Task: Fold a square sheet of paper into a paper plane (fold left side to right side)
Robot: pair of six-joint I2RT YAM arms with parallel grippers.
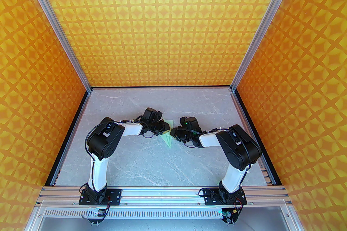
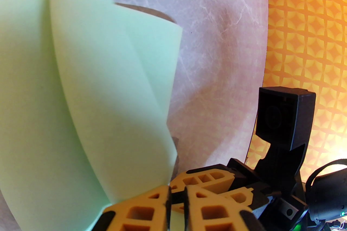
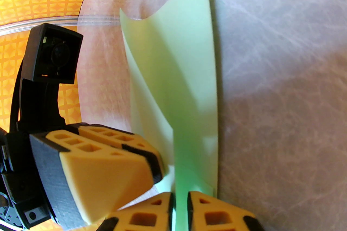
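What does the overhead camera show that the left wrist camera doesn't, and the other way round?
Overhead: the left arm and right arm whole, from bases up, meeting over a slim, pointed piece of green paper. Left wrist: close up, that paper's curled, layered flaps, and the left gripper, its orange fingers pinched on the lower edge. Shared: the paper, the gray marbled table, the orange patterned wall.

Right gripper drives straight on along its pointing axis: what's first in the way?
The folded paper pinched in the right gripper's jaws; beyond it, probably the table.
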